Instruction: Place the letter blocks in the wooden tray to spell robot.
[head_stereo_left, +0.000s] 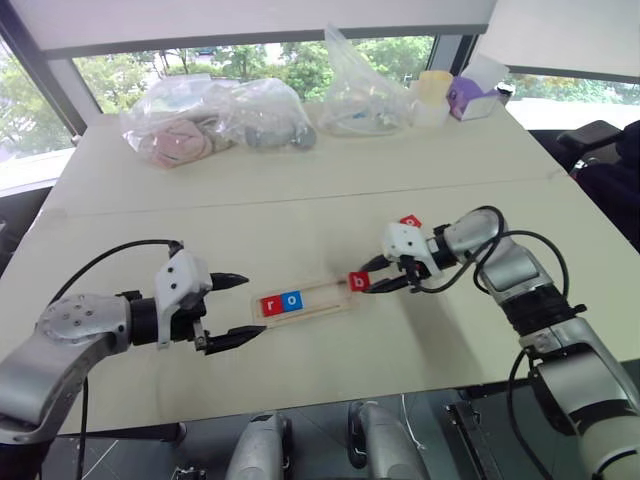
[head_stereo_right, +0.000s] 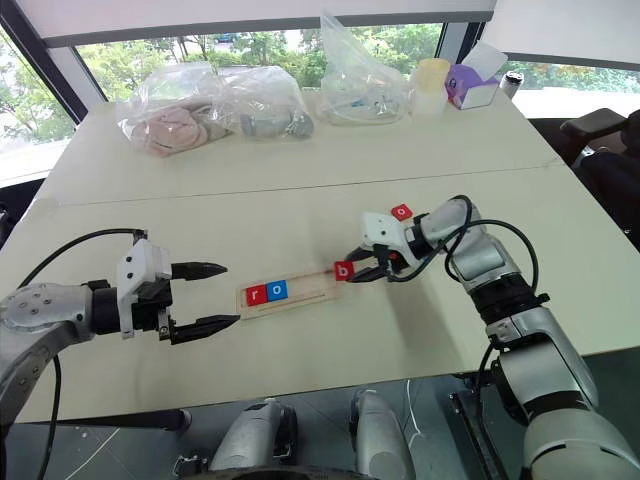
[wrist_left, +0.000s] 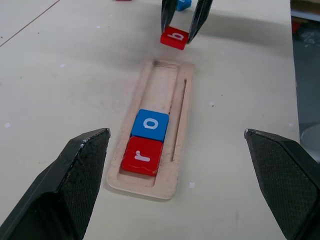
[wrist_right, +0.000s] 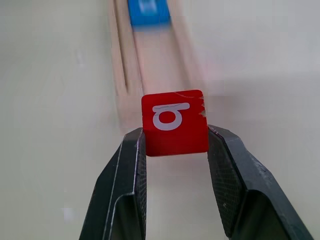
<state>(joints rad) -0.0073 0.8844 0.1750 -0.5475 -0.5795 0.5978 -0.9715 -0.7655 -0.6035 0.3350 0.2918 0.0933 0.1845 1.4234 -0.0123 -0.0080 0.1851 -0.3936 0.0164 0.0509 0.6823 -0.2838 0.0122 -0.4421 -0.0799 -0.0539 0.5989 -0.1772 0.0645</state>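
Wooden tray: lay flat on the pale tabletop, serving as landmark for all entries. Red "r" block: seated in the tray's slot at the end nearest the left tool. Blue "o" block: in the slot, touching the "r" block on its far side; the rest of the slot lay bare. Red "b" block: pinched between the two fingers of the right tool, just beyond the tray's bare end. Red block: on the tabletop past the right tool, well apart from the tray; letter not legible. Left tool: fingers spread wide, holding nothing, near the tray's filled end. Clear plastic bags: at the tabletop's far edge, well apart from the tray.
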